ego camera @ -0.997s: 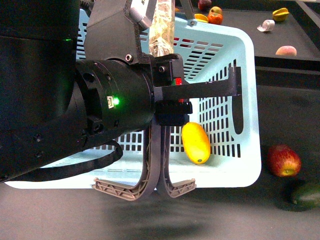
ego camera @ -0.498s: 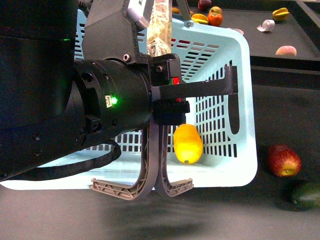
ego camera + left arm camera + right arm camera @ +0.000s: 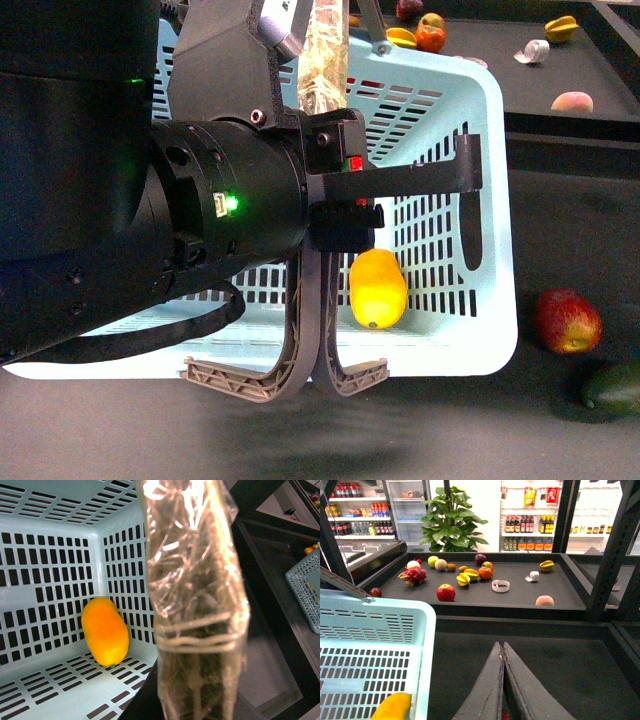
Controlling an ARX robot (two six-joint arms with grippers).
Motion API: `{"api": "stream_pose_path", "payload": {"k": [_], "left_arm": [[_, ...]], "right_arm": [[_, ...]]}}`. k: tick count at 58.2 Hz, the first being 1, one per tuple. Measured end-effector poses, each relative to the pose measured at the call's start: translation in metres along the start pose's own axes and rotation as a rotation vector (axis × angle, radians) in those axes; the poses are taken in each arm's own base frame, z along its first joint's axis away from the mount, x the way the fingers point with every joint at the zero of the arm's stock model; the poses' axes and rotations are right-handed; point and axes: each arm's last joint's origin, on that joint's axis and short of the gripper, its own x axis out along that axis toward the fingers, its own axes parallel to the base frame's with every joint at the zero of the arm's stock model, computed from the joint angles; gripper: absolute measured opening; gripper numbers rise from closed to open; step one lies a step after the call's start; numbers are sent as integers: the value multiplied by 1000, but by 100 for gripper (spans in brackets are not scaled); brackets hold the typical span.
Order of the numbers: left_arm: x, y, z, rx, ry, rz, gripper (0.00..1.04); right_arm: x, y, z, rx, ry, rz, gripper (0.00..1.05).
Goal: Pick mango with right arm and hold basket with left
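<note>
Right wrist view: mango (image 3: 395, 707) lies inside basket (image 3: 426, 645), just within its right wall nr the front corner, long axis along that wall; my right claw (image 3: 501, 647), clenched & empty, sits outside that wall, so I'd reach over it; left claw's state I can't tell; labels on shop shelves (image 3: 535, 530) beyond basket too small to read.

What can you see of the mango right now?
The mango is a smooth, bright yellow-orange oval, whole and unmarked as far as it shows. It lies on its side on the slotted floor of the light-blue plastic basket, toward the near right corner, close to the slotted side wall; contact with the wall cannot be judged. Nothing grips it: the right end effector is shut, beside the basket.
</note>
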Motion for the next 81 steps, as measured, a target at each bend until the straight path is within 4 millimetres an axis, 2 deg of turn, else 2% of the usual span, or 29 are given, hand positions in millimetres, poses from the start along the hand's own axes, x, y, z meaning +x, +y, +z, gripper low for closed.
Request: {"api": "stream_pose_path", "payload": {"k": [20,48,57,81], "left_arm": [[0,0,0,0,0,0,5],[0,0,0,0,0,0,5],[0,0,0,0,1,-1,5],[0,0,0,2,0,0,5]], "right_arm": [[-10,0,-13,0,-6,1,2],[-19,0,-13,-1,-11,1,2],[-29,0,-16,-3,1,5,2],[-30,0,-16,-3,-6,5,2]]}}
